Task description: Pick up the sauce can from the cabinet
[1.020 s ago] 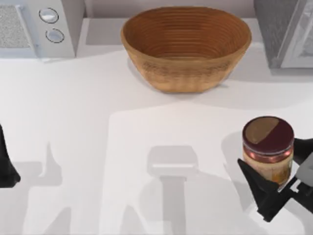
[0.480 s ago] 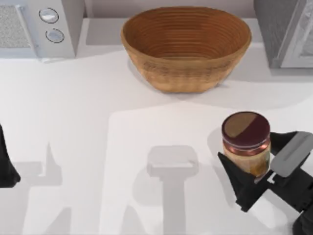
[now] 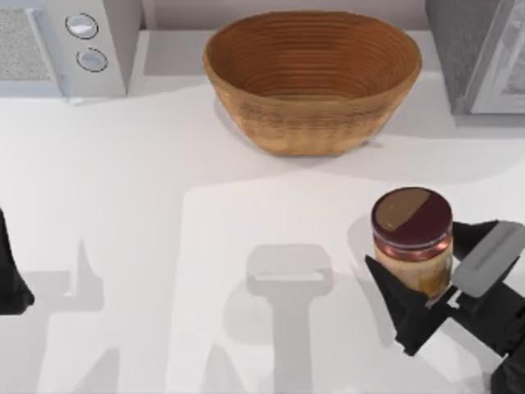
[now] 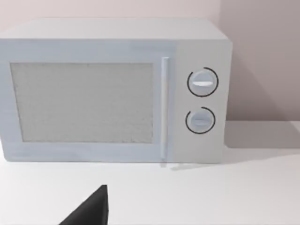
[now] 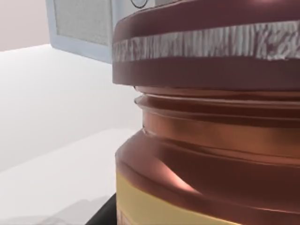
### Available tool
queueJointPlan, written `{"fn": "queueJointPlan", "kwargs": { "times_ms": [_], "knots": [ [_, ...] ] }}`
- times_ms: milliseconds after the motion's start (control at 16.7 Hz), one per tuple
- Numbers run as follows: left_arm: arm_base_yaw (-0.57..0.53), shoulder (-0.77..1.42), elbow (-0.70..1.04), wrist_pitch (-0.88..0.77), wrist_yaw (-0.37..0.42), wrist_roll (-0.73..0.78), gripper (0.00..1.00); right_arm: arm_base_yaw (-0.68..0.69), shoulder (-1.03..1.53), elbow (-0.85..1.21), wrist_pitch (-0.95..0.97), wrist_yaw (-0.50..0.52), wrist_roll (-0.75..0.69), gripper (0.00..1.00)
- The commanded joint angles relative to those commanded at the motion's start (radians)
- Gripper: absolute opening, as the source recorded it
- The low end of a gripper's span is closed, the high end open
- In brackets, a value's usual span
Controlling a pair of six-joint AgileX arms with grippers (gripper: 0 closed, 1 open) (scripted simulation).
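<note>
Sauce can (image 3: 412, 240): upright at the right side of the white worktop (image 3: 164, 205), maroon lid with tan patch facing up, tan-orange body below. Right gripper (image 3: 433, 281): black fingers closed on the can's body from either side, one finger (image 3: 406, 308) on the can's near-left flank. In the right wrist view the can (image 5: 211, 117) stands very close to the lens. Woven bowl (image 3: 312, 78): at the rear centre, well apart from the can. Microwave (image 4: 117, 89): rear left corner. Left gripper (image 3: 10, 275): parked at the left edge; finger state cannot be told.
</note>
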Motion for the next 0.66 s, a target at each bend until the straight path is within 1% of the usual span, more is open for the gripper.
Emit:
{"fn": "queueJointPlan", "kwargs": {
  "times_ms": [300,360,660],
  "knots": [
    [0.000,0.000,0.000,0.000,0.000,0.000,1.00,0.000,0.000,0.000,0.000,0.000,0.000,0.98],
    [0.000,0.000,0.000,0.000,0.000,0.000,1.00,0.000,0.000,0.000,0.000,0.000,0.000,1.00],
    [0.000,0.000,0.000,0.000,0.000,0.000,1.00,0.000,0.000,0.000,0.000,0.000,0.000,1.00]
  ]
}}
